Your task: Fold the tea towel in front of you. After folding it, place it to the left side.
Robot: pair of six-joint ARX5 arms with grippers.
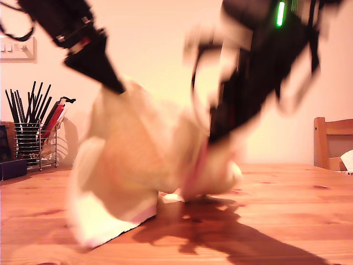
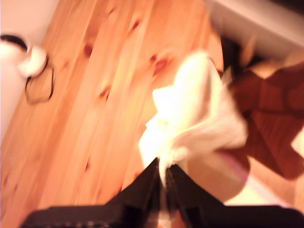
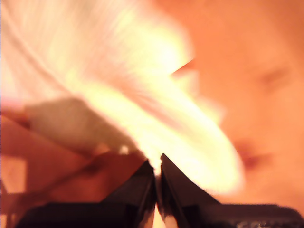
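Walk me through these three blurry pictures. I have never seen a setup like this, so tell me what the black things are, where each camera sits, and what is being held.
The black things are two robot arms, each ending in a two-fingered gripper. The wide picture comes from a camera standing on the wooden table, facing the arms. The other two come from small cameras riding on the grippers, looking down past the fingers.

Both arms are lifting one cream-white tea towel; its lower edge still touches the table. My first gripper pinches a bunch of the cloth, and my second gripper is closed on another part of it. The blur shows everything is moving fast.

At the exterior view's left stands a wire holder with dark sticks. At its right is a wooden chair.
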